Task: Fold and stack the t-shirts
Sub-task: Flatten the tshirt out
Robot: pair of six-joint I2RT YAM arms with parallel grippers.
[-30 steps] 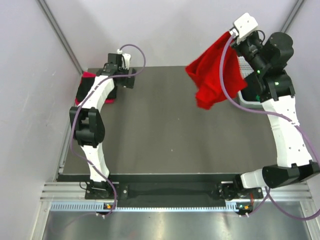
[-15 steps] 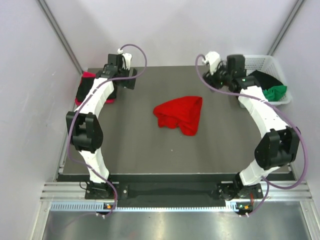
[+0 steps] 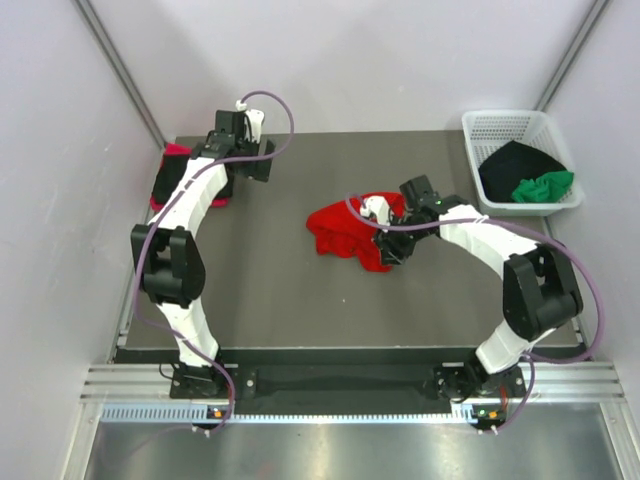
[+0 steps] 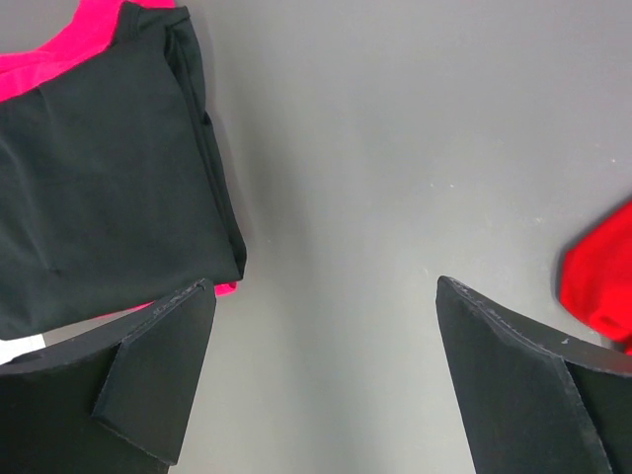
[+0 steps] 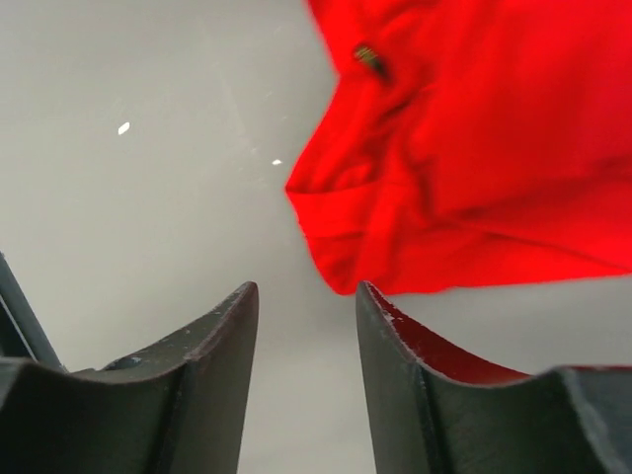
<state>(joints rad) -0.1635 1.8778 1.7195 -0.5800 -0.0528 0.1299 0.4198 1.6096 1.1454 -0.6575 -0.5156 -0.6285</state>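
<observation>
Right gripper (image 5: 306, 291): my fingers stand partway apart with nothing between them, low over the table (image 3: 270, 300). The lowest corner of the bright red t-shirt (image 5: 474, 148) lies just beyond the tips.

Bright red t-shirt: crumpled, unfolded, mid-table in the overhead view. It fills the upper right of my right wrist view, with bare tabletop to the left and below.

Open room: broad bare table on the near side of the shirt, down to the bottom edge, and between the shirt and the upper-left stack.

Left gripper (image 4: 323, 286): my fingers are spread wide and hold nothing, hovering over bare table at the upper left of the overhead view.

Folded black t-shirt (image 4: 99, 197): flat at the upper left of my left wrist view, its right edge just beside my left finger.

Pinkish red t-shirt (image 4: 59, 54): lies under the black one, showing at its top and bottom edges.

White basket (image 3: 480, 125): upper right, well apart from the red shirt. It holds a loose black t-shirt (image 3: 515, 165) and a green t-shirt (image 3: 543, 186).
</observation>
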